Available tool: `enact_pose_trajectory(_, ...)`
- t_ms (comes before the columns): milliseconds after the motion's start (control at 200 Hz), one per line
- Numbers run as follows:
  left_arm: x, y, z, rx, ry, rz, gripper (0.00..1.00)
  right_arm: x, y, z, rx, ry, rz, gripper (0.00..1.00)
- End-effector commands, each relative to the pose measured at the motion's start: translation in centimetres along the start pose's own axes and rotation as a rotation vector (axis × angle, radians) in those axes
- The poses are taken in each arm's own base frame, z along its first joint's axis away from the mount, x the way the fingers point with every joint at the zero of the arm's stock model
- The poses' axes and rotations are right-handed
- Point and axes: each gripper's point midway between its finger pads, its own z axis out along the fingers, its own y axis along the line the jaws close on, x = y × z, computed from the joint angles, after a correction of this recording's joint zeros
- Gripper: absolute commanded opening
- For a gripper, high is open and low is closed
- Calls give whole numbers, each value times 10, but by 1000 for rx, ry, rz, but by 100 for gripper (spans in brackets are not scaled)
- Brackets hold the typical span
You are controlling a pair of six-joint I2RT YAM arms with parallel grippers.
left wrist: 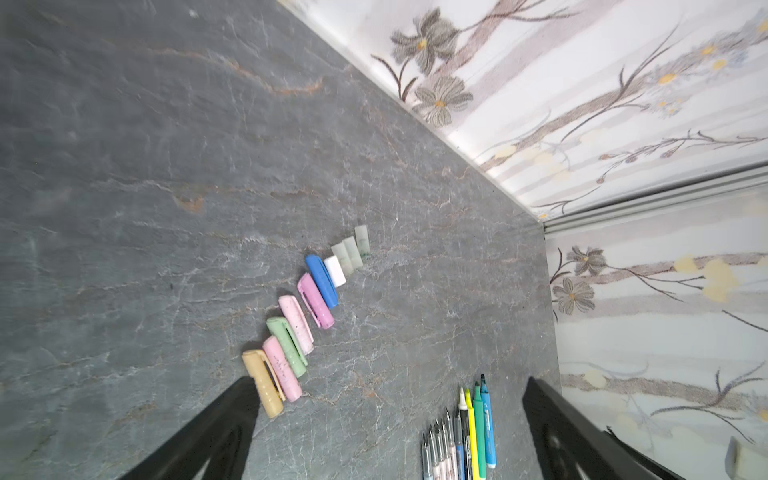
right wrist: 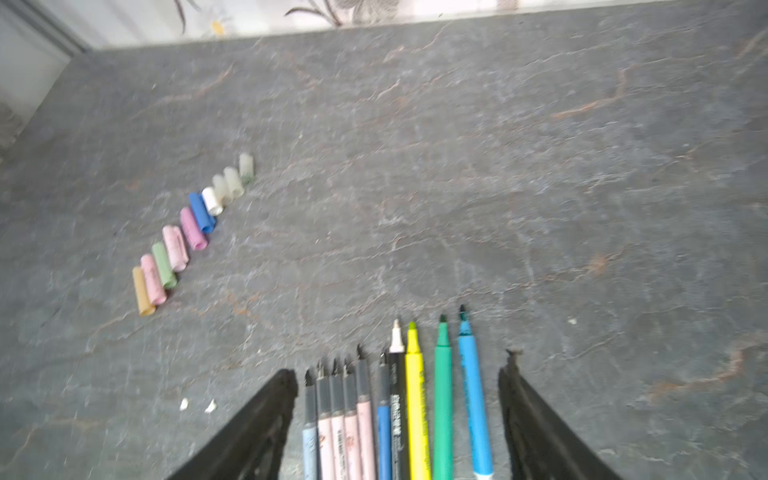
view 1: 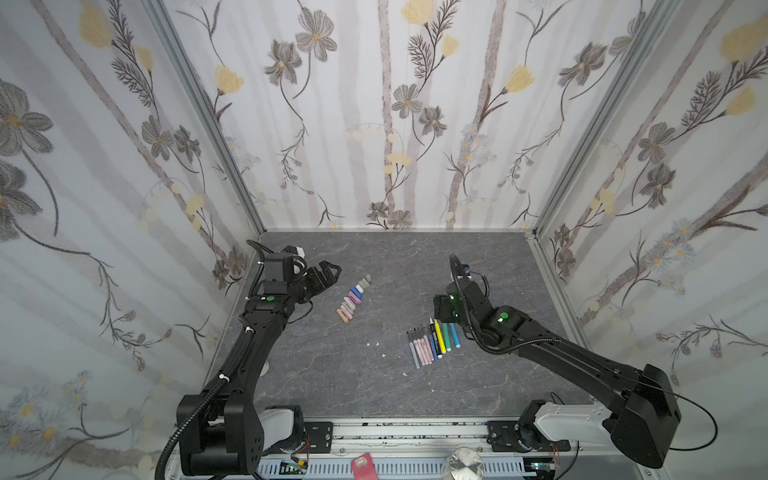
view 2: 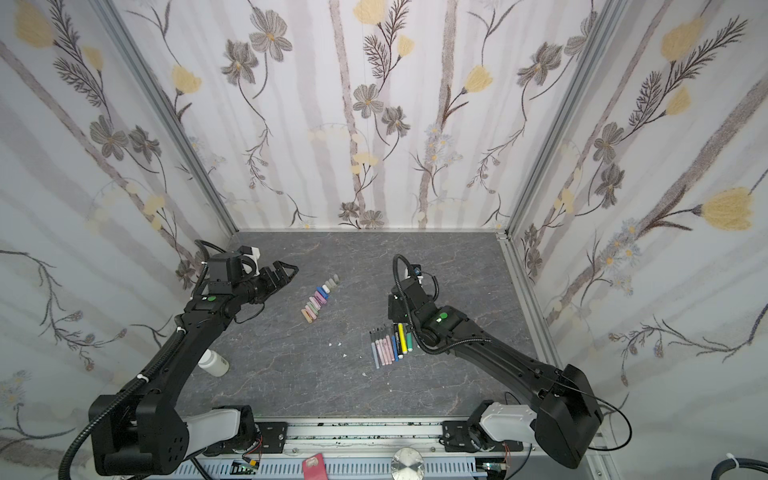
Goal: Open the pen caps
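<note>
We see the pen caps (view 1: 353,300) all off in a slanted row on the table (view 1: 374,374), the pens (view 1: 432,343) bare-tipped under the right end effector (right wrist: 397,370), which, like the left end effector (view 1: 330,270), gapes wide and empty; seemingly nothing remains.

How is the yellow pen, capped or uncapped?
Uncapped: the yellow pen shows a bare tip; the pen caps lie apart in a row.

White bottle (view 2: 214,362), grey marbled tabletop (view 1: 395,270)
</note>
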Motion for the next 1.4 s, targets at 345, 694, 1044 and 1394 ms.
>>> enact_pose_trajectory(345, -61, 58, -37, -261, -565, 269, 100, -62, -165, 9, 409, -208, -3, 100)
enact_pose_trajectory(694, -17, 125, -21, -322, -716, 322, 100, -34, -230, 20, 437, -492, 51, 100)
enact_pose_trajectory(1044, -20, 141, -27, -366, -813, 401, 100, -5, -239, 4, 388, -704, 84, 100)
enact_pose_trajectory(1394, -7, 128, 6, -276, -703, 513, 100, -4, -230, 37, 308, -617, 17, 100)
